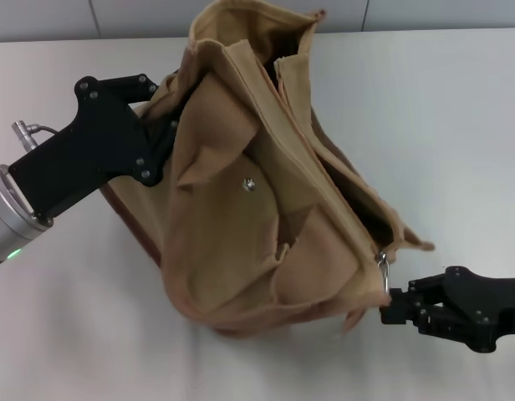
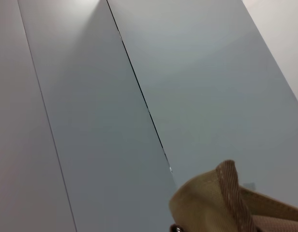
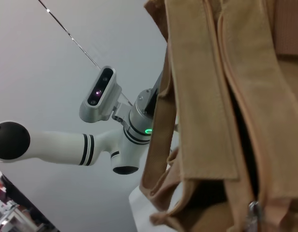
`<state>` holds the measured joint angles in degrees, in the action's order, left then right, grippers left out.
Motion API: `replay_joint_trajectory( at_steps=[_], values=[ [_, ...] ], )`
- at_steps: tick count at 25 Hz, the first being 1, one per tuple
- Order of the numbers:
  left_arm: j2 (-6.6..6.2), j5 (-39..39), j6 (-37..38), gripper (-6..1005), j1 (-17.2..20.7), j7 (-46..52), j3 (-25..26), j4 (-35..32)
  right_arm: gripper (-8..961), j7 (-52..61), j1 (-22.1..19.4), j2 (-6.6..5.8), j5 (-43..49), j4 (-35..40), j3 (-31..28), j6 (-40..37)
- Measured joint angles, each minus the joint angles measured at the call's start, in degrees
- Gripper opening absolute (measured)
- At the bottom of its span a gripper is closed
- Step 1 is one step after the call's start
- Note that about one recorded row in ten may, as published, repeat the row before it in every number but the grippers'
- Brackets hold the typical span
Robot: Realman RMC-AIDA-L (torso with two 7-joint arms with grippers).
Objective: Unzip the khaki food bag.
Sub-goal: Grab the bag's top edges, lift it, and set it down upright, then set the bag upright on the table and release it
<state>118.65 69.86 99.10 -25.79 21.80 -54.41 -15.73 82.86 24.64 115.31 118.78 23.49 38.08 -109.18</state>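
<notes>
The khaki food bag (image 1: 257,217) lies crumpled and tilted on the white table (image 1: 458,125), its front pocket flap with the metal snap (image 1: 250,185) facing up. Its top seam gapes dark along the right side. My left gripper (image 1: 170,125) is shut on the bag's left end, with its fingers buried in the fabric. My right gripper (image 1: 390,302) is at the bag's near right corner, shut on the silver zipper pull (image 1: 383,269). The right wrist view shows the bag's canvas (image 3: 212,96) close up and the pull (image 3: 253,215). The left wrist view shows mostly the grey wall, with a piped bag edge (image 2: 226,198) at the bottom right.
Bare table surface lies to the right of the bag and in front of it. A grey panelled wall (image 2: 139,96) stands behind the table. My left arm (image 3: 125,130) shows beyond the bag in the right wrist view.
</notes>
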Motion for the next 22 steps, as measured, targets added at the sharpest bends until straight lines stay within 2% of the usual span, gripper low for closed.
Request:
replay_joint_trajectory(
  at_steps=[4,7,10,11,12,17,19,22],
  values=[
    [0.00,0.00,-0.16,78,0.18,0.00,0.51,0.00,109,-3.65,-1.88,0.11,0.00,1.72,-1.52,-0.36],
    [0.00,0.00,-0.62,78,0.33,0.00,0.85,0.00,218,-8.48,-4.01,0.20,-0.08,3.17,-4.31,-0.27],
    [0.01,0.00,-1.11,77,0.33,0.08,1.19,0.00,326,-15.72,-6.19,0.34,-0.12,3.40,-9.95,-0.12],
    [0.01,0.00,-1.31,77,0.33,0.27,1.32,0.00,347,-21.18,-7.52,0.74,-0.13,3.20,-14.38,-0.11],
    [0.01,-0.01,-1.50,77,0.33,0.47,1.42,0.01,369,-21.18,-7.52,0.74,-0.13,3.20,-14.38,-0.11],
    [0.06,-0.01,-1.99,77,0.11,0.78,1.46,0.05,476,-33.02,-9.67,2.98,-0.17,2.67,-24.15,2.03],
    [0.10,-0.01,-2.16,77,-0.01,0.78,1.46,0.06,519,-35.77,-9.65,3.70,-0.18,2.17,-26.07,4.49],
    [0.16,-0.01,-2.36,77,-0.16,0.90,1.46,0.08,564,-39.80,-8.97,3.95,-0.20,-0.14,-26.74,7.04]
  ],
)
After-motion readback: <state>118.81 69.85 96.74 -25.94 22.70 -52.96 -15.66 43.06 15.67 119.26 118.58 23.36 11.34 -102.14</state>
